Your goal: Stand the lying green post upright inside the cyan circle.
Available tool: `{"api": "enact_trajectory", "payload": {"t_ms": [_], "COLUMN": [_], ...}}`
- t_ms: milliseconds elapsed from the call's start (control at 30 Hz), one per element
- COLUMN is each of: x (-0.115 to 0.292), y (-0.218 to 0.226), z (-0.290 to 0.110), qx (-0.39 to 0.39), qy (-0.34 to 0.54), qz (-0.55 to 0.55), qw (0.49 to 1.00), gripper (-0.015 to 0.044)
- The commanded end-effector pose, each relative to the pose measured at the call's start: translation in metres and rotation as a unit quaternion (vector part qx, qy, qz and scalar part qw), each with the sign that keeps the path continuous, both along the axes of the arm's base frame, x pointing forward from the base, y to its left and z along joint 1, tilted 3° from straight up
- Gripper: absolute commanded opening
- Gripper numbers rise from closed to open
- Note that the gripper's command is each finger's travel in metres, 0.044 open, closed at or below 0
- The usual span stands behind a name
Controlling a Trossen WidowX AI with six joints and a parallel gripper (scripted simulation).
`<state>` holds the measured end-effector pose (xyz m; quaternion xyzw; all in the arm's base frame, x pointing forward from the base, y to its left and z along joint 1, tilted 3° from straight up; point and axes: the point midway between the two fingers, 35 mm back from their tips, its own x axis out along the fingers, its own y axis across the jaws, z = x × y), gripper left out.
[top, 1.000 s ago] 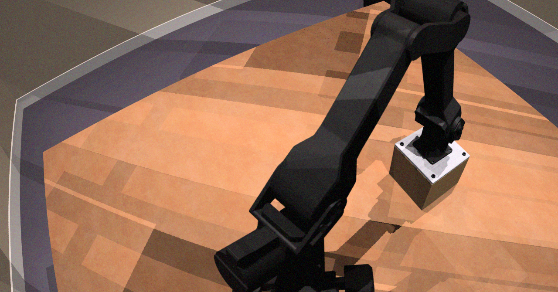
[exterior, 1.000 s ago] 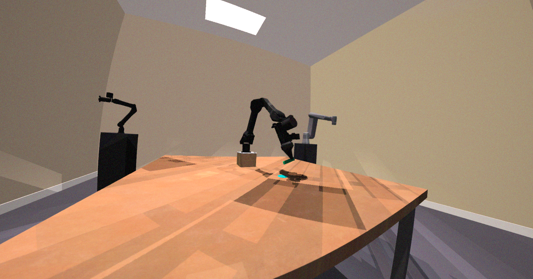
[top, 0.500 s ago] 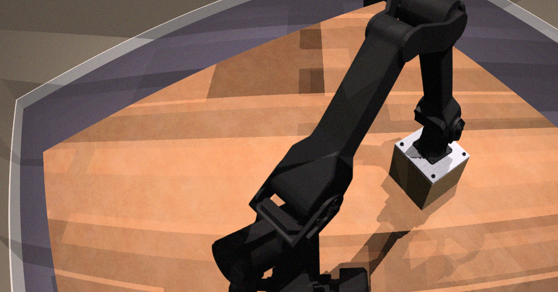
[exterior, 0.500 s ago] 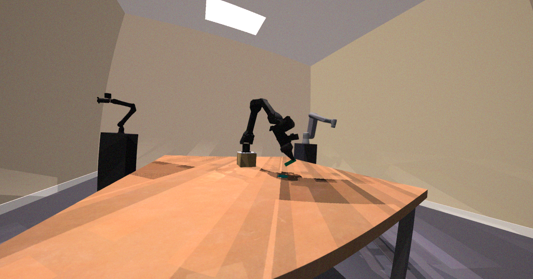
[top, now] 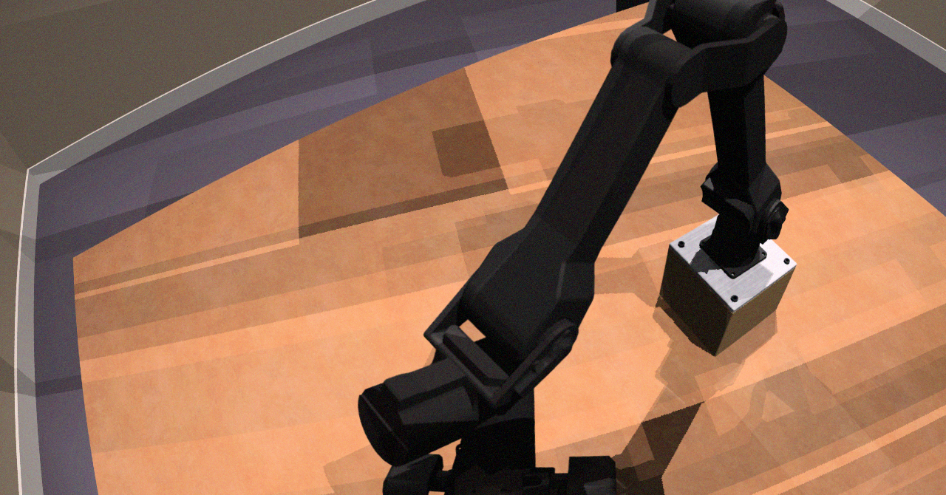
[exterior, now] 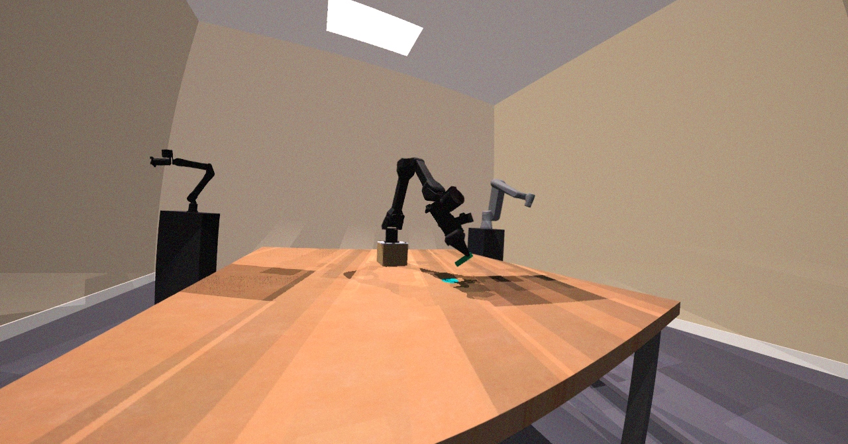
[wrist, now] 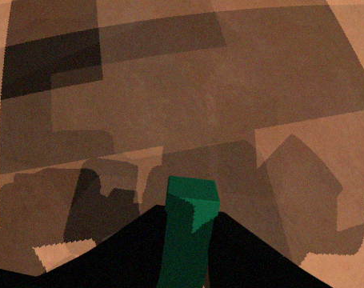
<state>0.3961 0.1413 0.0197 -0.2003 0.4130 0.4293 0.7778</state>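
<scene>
My gripper (exterior: 469, 255) (wrist: 187, 221) is shut on the green post (exterior: 462, 260) (wrist: 187, 244). In the exterior view the post is tilted, its left end lower than its right end, and it hangs above the table. In the wrist view the post sticks out between the two black fingers. The cyan circle (exterior: 449, 280) lies flat on the table, below and slightly left of the post in the exterior view, partly in shadow. The circle is not visible in the wrist view or in the top view. The fingers and post are out of sight in the top view.
The arm's base block (top: 694, 306) (exterior: 391, 254) stands on the wooden table (top: 264, 333) (exterior: 356, 352). Behind the table in the exterior view, a black arm stands on a dark pedestal (exterior: 186, 257) at left and a grey arm on another pedestal (exterior: 485, 242) at right.
</scene>
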Motion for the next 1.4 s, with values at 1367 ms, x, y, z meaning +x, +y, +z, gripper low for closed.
{"api": "enact_trajectory", "payload": {"t_ms": [1367], "x": [0.0014], "y": [-0.009], "z": [0.0004], "qx": [0.143], "qy": [-0.063], "qz": [-0.01], "qw": [0.988], "gripper": [0.0022]}}
